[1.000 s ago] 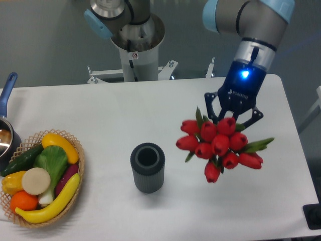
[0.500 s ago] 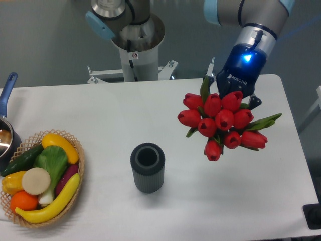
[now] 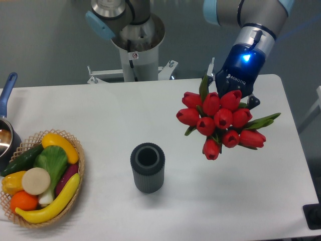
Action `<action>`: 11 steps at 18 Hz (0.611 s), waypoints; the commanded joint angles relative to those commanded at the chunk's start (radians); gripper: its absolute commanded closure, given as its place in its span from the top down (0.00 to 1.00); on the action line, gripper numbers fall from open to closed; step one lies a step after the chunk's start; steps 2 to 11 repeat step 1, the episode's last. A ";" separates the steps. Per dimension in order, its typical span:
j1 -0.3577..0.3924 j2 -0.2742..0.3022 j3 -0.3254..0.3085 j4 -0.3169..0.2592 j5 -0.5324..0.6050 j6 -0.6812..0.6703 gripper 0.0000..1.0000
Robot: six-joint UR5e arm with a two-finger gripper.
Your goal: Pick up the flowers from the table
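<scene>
White worktop [image 3: 150,110] lies below; we judge the flowers [image 3: 219,122] lifted clear near its right edge, the gripper [image 3: 235,96] pinching their hidden stems; pickup looks essentially done.

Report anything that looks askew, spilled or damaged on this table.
Nothing stands out. The bunch of red tulips hangs intact at the blue gripper, whose fingers are hidden behind the blooms. The dark ribbed cylindrical vase stands upright, and the wicker basket holds its produce.
</scene>
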 joint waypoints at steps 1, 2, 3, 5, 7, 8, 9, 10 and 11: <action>0.002 0.000 0.000 0.000 0.000 0.000 0.25; 0.002 0.000 0.000 0.000 0.000 0.000 0.25; 0.002 0.000 0.000 0.000 0.000 0.000 0.25; 0.002 0.000 0.000 0.000 0.000 0.000 0.25; 0.002 0.000 0.000 0.000 0.000 0.000 0.25; 0.002 0.000 0.000 0.000 0.000 0.000 0.25; 0.002 0.000 0.000 0.000 0.000 0.000 0.25; 0.002 0.000 0.000 0.000 0.000 0.000 0.25; 0.002 0.000 0.000 0.000 0.000 0.000 0.25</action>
